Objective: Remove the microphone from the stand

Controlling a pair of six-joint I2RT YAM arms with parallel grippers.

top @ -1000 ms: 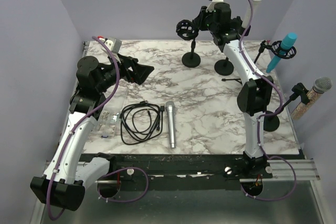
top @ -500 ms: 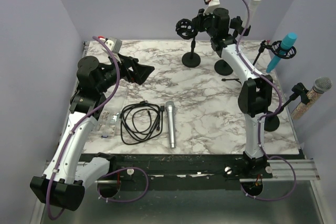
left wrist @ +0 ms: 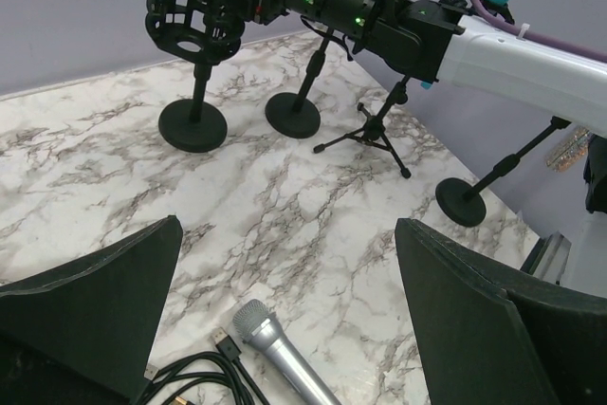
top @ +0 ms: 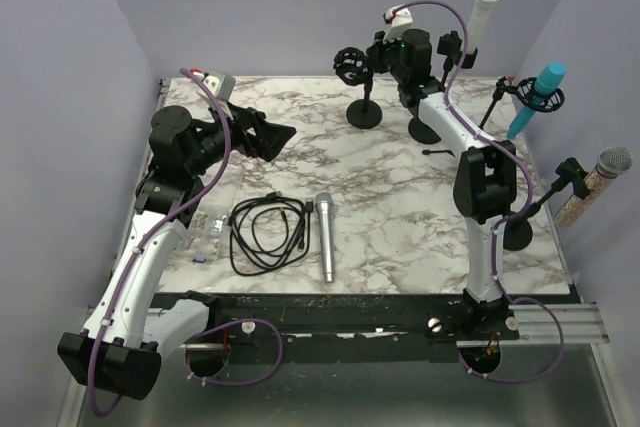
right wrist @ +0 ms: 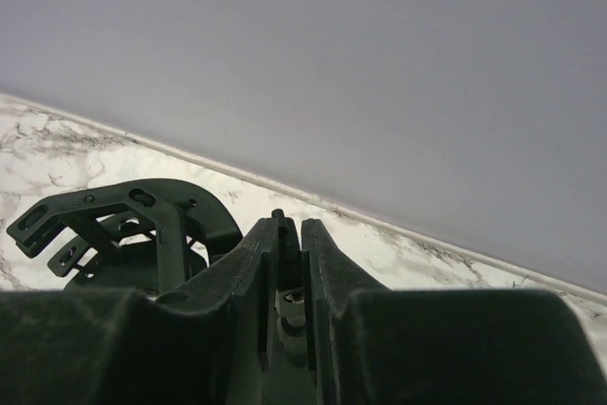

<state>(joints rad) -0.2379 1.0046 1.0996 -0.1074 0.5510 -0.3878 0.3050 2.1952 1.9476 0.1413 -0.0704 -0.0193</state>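
Nearest the arms, a silver mic (top: 325,239) lies flat beside one coiled cable (top: 262,232), free of any holder. Just beyond, the left gripper (left wrist: 289,230) hovers with fingers spread wide and holding nothing, apparently on standby. At the far edge the right gripper (right wrist: 292,225) is pinched tight just beside the empty mount (top: 350,61); what it pinches cannot be told. The white mic (top: 484,7) stands clipped upright beside that arm's wrist, likely the one to lift. Count: four mics, three in holders; four stands (top: 365,114); one cable.
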